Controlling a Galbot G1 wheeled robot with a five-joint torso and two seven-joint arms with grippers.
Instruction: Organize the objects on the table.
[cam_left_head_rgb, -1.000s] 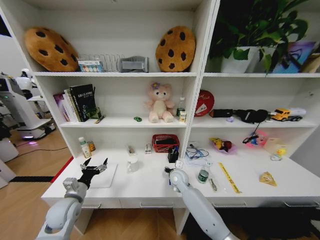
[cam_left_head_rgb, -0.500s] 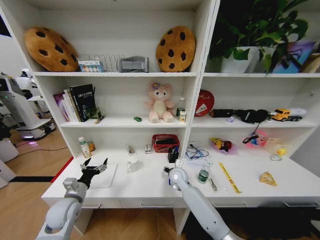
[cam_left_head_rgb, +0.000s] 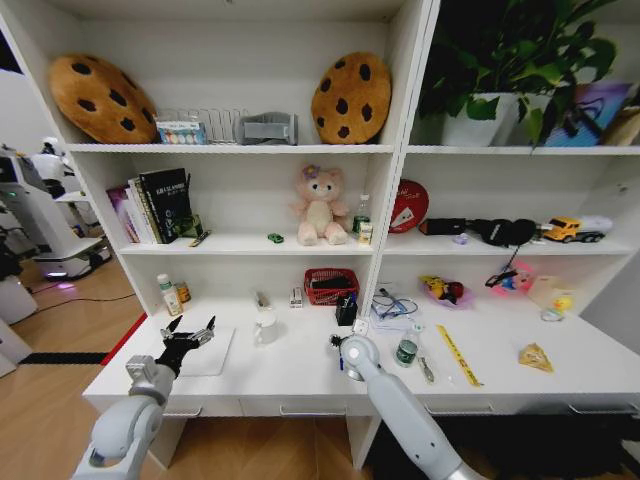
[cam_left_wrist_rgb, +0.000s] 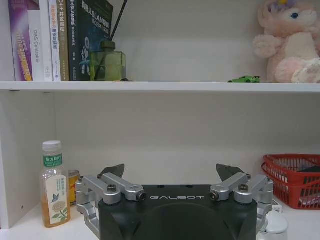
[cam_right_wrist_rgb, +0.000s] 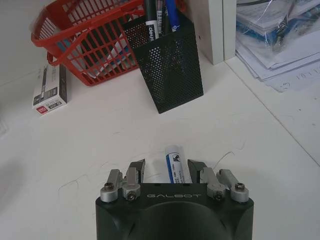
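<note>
On the white table (cam_left_head_rgb: 290, 372) my right gripper (cam_right_wrist_rgb: 167, 166) hangs low, open, its fingers narrowed around a white pen with a blue label (cam_right_wrist_rgb: 176, 165), with a gap on one side. A black mesh pen holder (cam_right_wrist_rgb: 170, 65) with pens stands just ahead of it. In the head view the right gripper (cam_left_head_rgb: 338, 345) sits mid-table, near that pen holder (cam_left_head_rgb: 346, 310). My left gripper (cam_left_head_rgb: 192, 328) is open above the flat white board (cam_left_head_rgb: 214, 354) at the left. A white cup (cam_left_head_rgb: 266, 325), green-capped bottle (cam_left_head_rgb: 406, 351), loose pen (cam_left_head_rgb: 425, 368) and yellow ruler (cam_left_head_rgb: 458, 355) lie on the table. The green toy car (cam_left_head_rgb: 275, 238) is on the shelf.
A red basket (cam_right_wrist_rgb: 80, 45) and a small box (cam_right_wrist_rgb: 47, 90) lie beside the pen holder, with bagged papers (cam_right_wrist_rgb: 280, 40) past a shelf upright. A tea bottle (cam_left_wrist_rgb: 54, 185) stands at the back left. Shelves hold books, a pink bear and cookie cushions.
The right wrist has shifted slightly forward over the table. The left arm has not moved.
</note>
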